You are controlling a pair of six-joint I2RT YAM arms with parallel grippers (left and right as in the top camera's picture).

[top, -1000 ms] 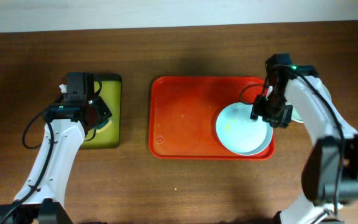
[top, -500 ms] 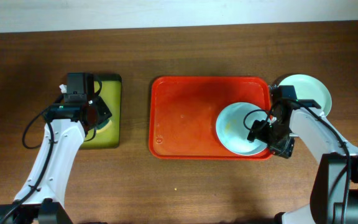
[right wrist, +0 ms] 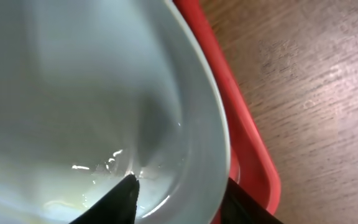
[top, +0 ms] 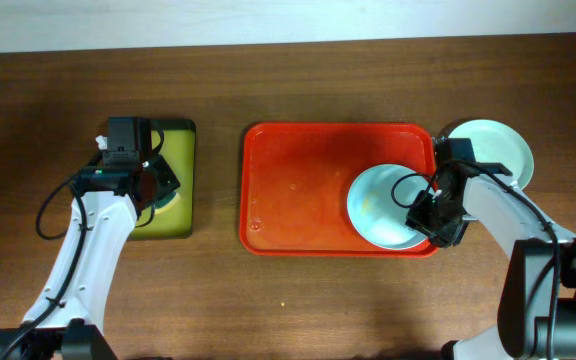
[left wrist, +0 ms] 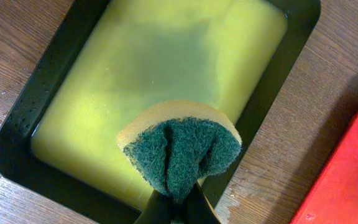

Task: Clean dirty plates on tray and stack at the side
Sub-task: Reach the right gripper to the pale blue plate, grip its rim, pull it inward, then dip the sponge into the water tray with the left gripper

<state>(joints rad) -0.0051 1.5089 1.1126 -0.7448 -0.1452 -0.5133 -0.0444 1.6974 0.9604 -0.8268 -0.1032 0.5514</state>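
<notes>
At the far left of the wooden table [top: 298, 300] we see the small black-rimmed tray [top: 190, 180] with its yellow-green floor. The left gripper [top: 153, 190] hangs over it. In the left wrist view its fingers are pinched together on a sponge [left wrist: 179, 155], which is folded so the dark green scouring face bulges out and the yellow foam wraps around it. The sponge sits above the near part of that tray, and we see a corner of the red tray [left wrist: 347, 180] off to the side.

Moving to the middle, the red tray [top: 298, 190] lies flat. Its left half is bare, and the pale blue plate [top: 378, 205] rests in its right part, close to the right rim. A faint yellowish smear [top: 368, 205] marks the plate's floor.

At the plate's right edge sits the right gripper [top: 433, 215]. In the right wrist view one finger [right wrist: 120, 196] touches the inside of the plate [right wrist: 73, 93] and the other is outside the rim, above the tray's raised edge [right wrist: 241, 124]. The fingers straddle the rim, but we cannot tell whether they grip it.

Furthest right, a pale greenish plate [top: 493, 145] lies on the table just beside the tray's upper right corner.
</notes>
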